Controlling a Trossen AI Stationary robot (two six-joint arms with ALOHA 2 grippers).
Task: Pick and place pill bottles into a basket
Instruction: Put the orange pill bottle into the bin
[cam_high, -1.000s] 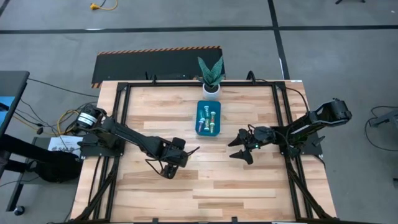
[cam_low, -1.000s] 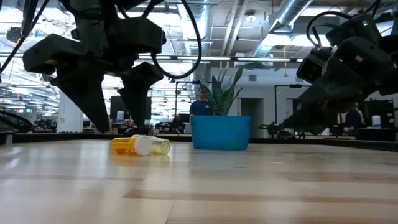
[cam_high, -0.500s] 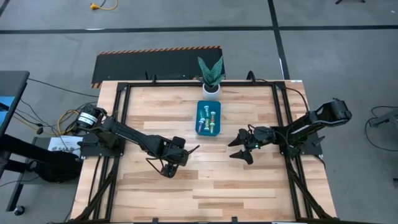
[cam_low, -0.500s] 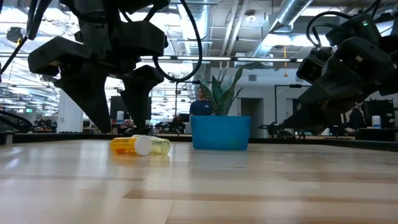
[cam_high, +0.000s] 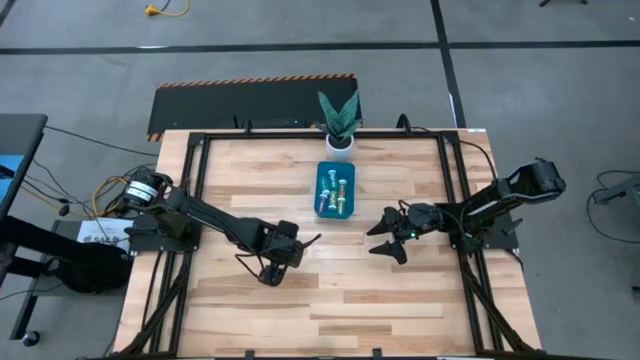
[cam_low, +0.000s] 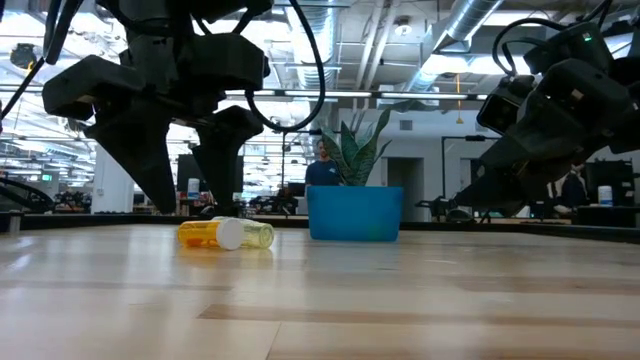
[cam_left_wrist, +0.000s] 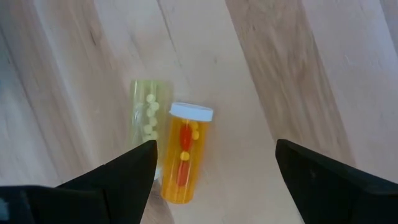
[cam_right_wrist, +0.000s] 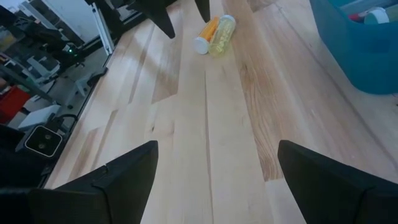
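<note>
- Orange pill bottle and yellow pill bottle lie side by side on the desk (touching), long axes parallel, translucent, pills visible.
- Left hand hovers above them, fingers spread.
- Right hand spread, empty, near the basket.

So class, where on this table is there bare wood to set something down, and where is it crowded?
Bare wood spans the near strip below both arms and the far left corner beside the basket. It is crowded under the open left tool, where the orange bottle and yellow bottle lie touching.

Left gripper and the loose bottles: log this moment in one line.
left gripper open above orange bottle | yellow bottle alongside, touching | basket holds others | right gripper open, waiting
</note>
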